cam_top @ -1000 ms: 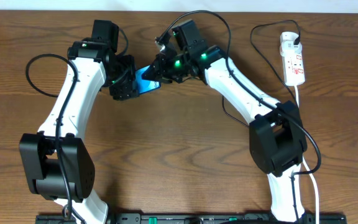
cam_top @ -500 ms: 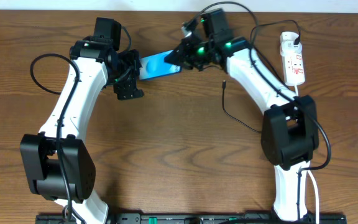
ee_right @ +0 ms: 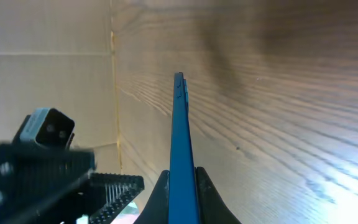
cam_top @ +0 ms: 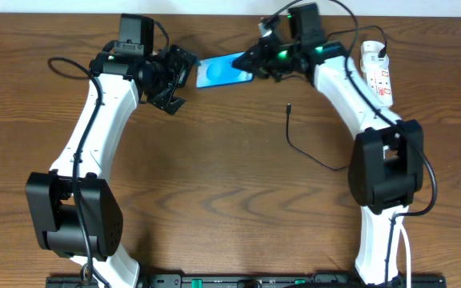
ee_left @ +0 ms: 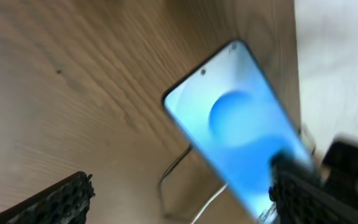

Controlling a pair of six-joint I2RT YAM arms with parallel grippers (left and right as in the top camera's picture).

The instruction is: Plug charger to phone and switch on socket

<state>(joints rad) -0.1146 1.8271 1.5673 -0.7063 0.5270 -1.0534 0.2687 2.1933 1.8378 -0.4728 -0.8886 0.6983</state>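
The phone (cam_top: pixel 222 71), light-blue screen up, is held above the table at the back by its right end in my right gripper (cam_top: pixel 254 66), which is shut on it. In the right wrist view the phone (ee_right: pixel 179 137) shows edge-on between the jaws (ee_right: pixel 181 198). My left gripper (cam_top: pixel 184 80) is open just left of the phone, not holding it. The phone (ee_left: pixel 235 121) shows in the left wrist view beyond the spread jaws (ee_left: pixel 185 199). The charger cable lies loose on the table, its small plug tip (cam_top: pixel 290 107) free. The white socket strip (cam_top: pixel 378 78) lies at the back right.
The charger cable (cam_top: pixel 314 156) curves from its tip toward the right arm's base. The strip's thick white cord (cam_top: pixel 385 120) runs down along the right arm. A black plug (cam_top: pixel 382 53) sits at the strip's far end. The table's back edge is close behind the phone.
My right gripper has carried the phone to the right and toward the back edge. My left gripper has followed it, turned, and stays open. The charger tip lies still on the table.
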